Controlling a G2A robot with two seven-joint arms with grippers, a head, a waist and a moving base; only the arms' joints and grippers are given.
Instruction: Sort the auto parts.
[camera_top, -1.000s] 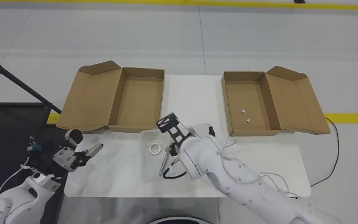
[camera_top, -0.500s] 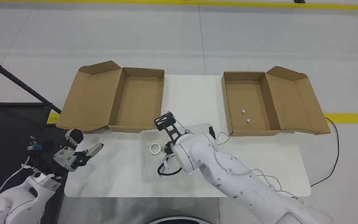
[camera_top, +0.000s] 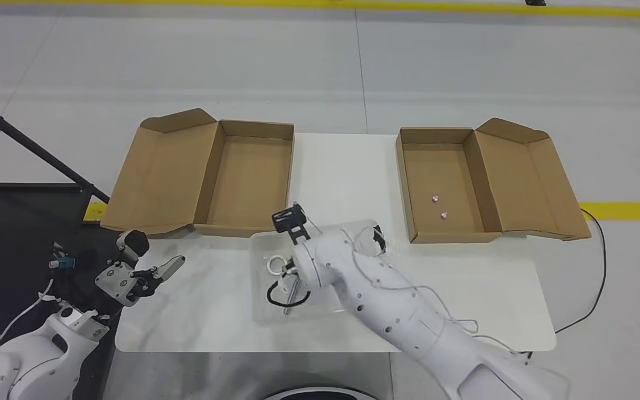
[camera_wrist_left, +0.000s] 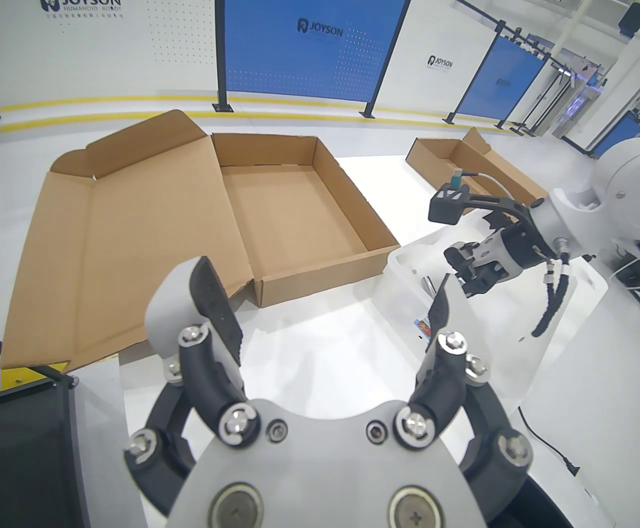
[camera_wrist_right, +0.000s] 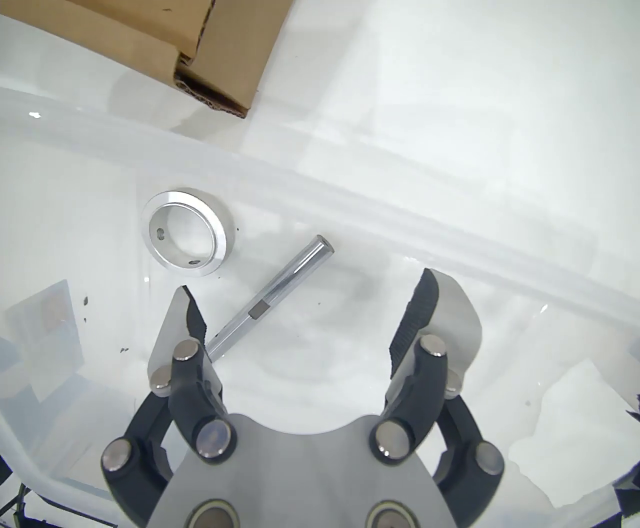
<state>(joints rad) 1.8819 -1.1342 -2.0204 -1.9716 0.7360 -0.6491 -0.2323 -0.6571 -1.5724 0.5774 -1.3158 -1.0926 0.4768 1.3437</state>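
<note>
The left claw (camera_wrist_left: 322, 282) is being held wide open, empty, near the table's (camera_top: 210, 300) edge, out of the way. The right claw (camera_wrist_right: 306, 295), spread and empty, is being poised in the clear tray (camera_wrist_right: 350, 200) over the rod (camera_wrist_right: 272, 295) beside the ring (camera_wrist_right: 187, 239), likely for picking. Beyond, cardboard boxes (camera_top: 245, 185) are being left open.

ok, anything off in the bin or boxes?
Nothing stands out. The metal ring lies flat and the steel rod lies beside it, apart, both inside the clear bin. Two small parts sit in the right-hand box. The right gripper hangs by the rod, jaws open.
</note>
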